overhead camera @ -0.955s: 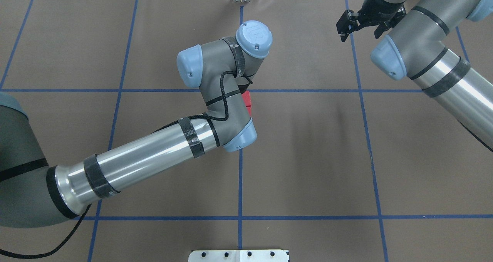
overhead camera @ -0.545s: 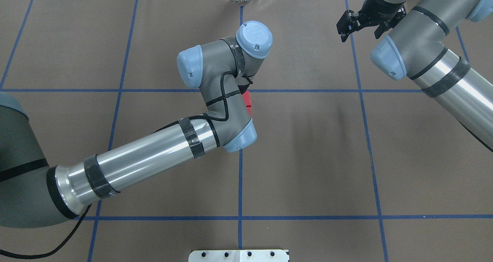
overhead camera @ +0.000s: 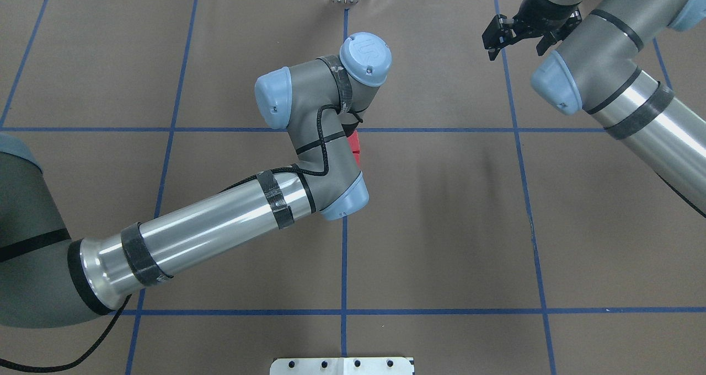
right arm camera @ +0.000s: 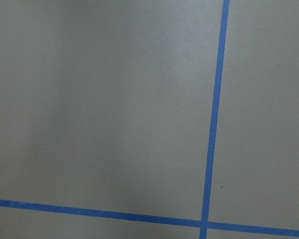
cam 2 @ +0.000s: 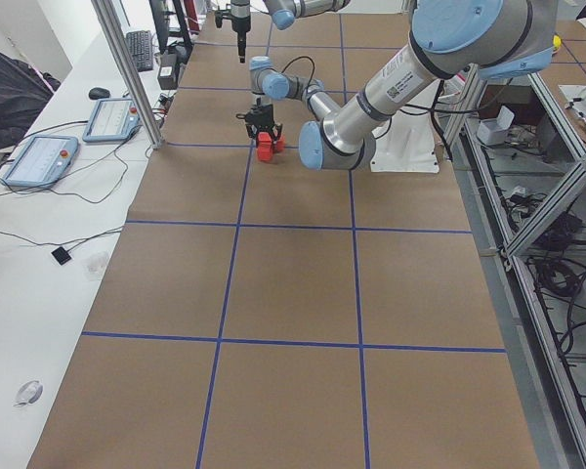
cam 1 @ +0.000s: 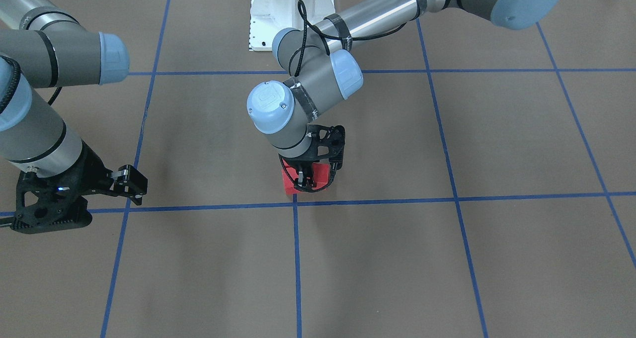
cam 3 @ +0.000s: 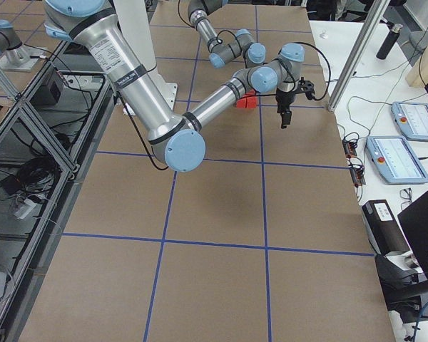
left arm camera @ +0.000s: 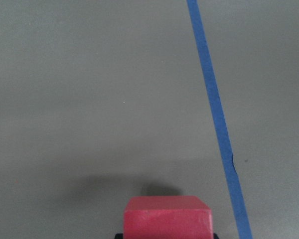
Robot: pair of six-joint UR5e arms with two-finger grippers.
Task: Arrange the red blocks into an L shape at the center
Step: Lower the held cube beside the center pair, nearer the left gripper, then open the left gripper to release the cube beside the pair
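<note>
The left gripper (cam 1: 318, 180) opens around one of the red blocks (cam 1: 288, 184), which sit clustered just beside the center (cam 1: 295, 204) — gathering looks done, the L unconfirmed, release under way. Far right, the right gripper (overhead camera: 492, 37) hangs — fingers wide open, empty.

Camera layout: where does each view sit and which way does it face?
Front-facing: across the table, steeply down toward the base plate; left arm, right arm, left claw over the red blocks.
Overhead: behind the robot, forward and down; both arms, right claw.
Exterior left: table end; left arm nearest.
Exterior right: opposite end; right arm nearest.
Left wrist: down on a red block and tape; left claw sliver.
Right wrist: down on a tape crossing; no body.
Shared: front-facing and overhead both show red blocks beside the center.
</note>
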